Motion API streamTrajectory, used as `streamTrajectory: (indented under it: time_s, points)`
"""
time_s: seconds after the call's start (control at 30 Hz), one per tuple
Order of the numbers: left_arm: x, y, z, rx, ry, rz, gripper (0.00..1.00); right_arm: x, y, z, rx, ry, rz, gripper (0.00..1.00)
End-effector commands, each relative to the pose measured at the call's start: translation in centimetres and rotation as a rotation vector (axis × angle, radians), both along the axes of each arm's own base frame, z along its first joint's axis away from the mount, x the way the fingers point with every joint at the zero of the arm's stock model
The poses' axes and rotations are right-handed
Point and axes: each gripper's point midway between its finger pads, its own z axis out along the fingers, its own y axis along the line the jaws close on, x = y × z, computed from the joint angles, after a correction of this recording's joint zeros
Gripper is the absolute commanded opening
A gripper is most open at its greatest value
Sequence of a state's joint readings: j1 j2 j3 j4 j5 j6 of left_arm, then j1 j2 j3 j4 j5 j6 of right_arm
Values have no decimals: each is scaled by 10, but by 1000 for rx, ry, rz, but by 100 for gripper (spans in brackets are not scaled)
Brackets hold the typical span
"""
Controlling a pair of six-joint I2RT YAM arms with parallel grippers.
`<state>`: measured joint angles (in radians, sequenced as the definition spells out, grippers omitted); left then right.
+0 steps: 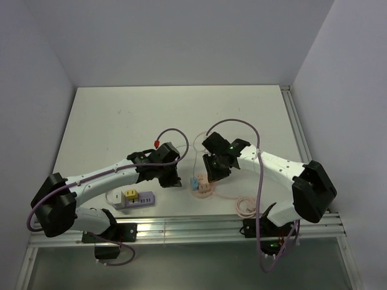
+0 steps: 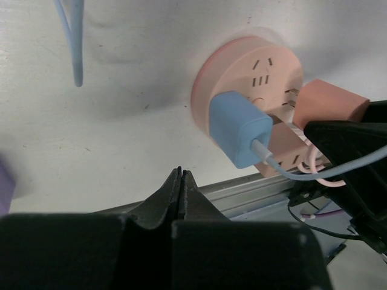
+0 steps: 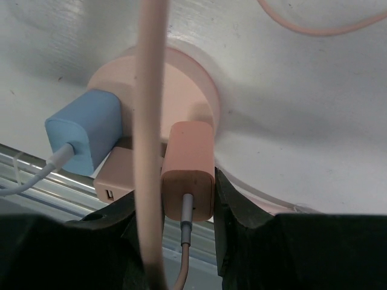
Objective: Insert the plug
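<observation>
A round pink socket hub [image 1: 204, 191] lies near the table's front edge and also shows in the left wrist view [image 2: 254, 69] and the right wrist view [image 3: 184, 84]. A blue charger plug [image 2: 239, 128] with a pale blue cable sits in it, also in the right wrist view [image 3: 84, 130]. My right gripper [image 3: 181, 202] is shut on a pink charger plug [image 3: 188, 172], held at the hub's rim. I cannot tell whether its prongs are in. My left gripper [image 2: 181, 175] is shut and empty, just left of the hub.
A beige USB adapter [image 3: 118, 175] sits on the hub between the two plugs. A purple power strip [image 1: 136, 199] with a yellow plug lies at the front left. A coiled pink cable [image 1: 245, 205] lies at the right. The metal rail [image 1: 199, 226] runs along the front edge.
</observation>
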<state>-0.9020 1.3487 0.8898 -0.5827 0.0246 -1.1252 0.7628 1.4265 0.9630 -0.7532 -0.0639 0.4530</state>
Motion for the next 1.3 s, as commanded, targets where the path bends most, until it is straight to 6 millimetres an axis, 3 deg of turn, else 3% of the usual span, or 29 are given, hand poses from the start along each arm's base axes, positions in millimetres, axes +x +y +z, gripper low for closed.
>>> streamTrajectory:
  time_s: [0.0,0.37,0.73,0.93,1.07,1.23,1.27]
  points:
    - [2,3,-11,25,-15,-11,0,3,6,8,-4,-9,-22,0]
    - [2,-1,-22,15,-18,-26,0,4,5,2,-40,18,-85,0]
    - [-3,-6,-43,-4,3,-58,0,9,-7,-19,-197,8,-146,0]
    - [-1,-6,-42,-4,-15,-82,0,2,1,-48,-217,12,-177,0]
    - [-2,-3,-40,1,-25,-83,0,-22,0,-83,-225,76,-192,0]
    - [-4,6,-35,-2,-47,-63,0,-36,1,-93,-176,76,-222,0]
    - [-5,8,-36,0,-48,-60,0,-43,-6,-101,-190,90,-222,0]
